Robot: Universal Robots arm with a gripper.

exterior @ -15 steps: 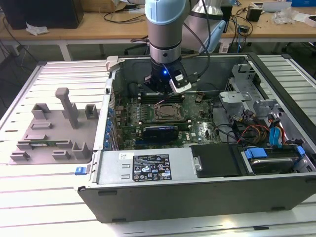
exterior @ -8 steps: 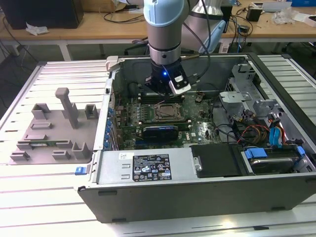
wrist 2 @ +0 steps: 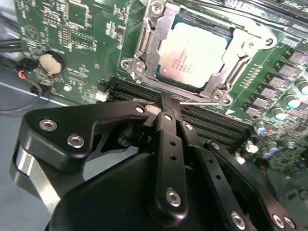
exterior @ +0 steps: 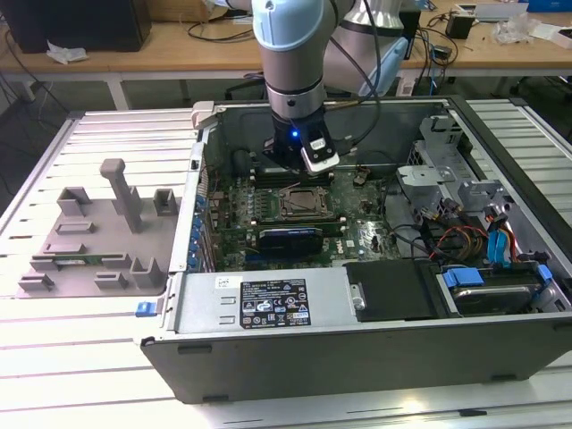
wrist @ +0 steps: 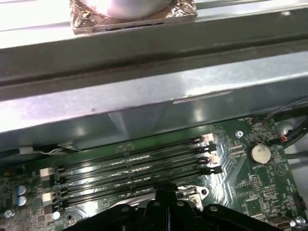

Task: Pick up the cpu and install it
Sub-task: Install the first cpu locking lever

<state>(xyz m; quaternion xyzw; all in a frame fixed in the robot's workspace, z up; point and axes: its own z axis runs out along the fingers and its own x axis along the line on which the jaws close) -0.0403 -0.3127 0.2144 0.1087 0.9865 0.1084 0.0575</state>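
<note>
the gripper [wrist 2: 166,103] is hanging low inside the open computer case [exterior: 357,357], right over the motherboard [wrist 2: 72,43], with its fingers pressed together and nothing between them. the cpu [wrist 2: 192,53] is already lying flat in its socket, silver top facing up, inside the metal socket frame [wrist 2: 144,48]. the fingertips are sitting just beside the frame's edge, over the memory slots [wrist: 130,168], probably because the chip is seated and the hand is clear of it. in the exterior view the arm [exterior: 290,54] is reaching straight down into the case, likely to stay square to the board. the grey fixture [exterior: 98,232] is standing on the table at the exterior view's left.
</note>
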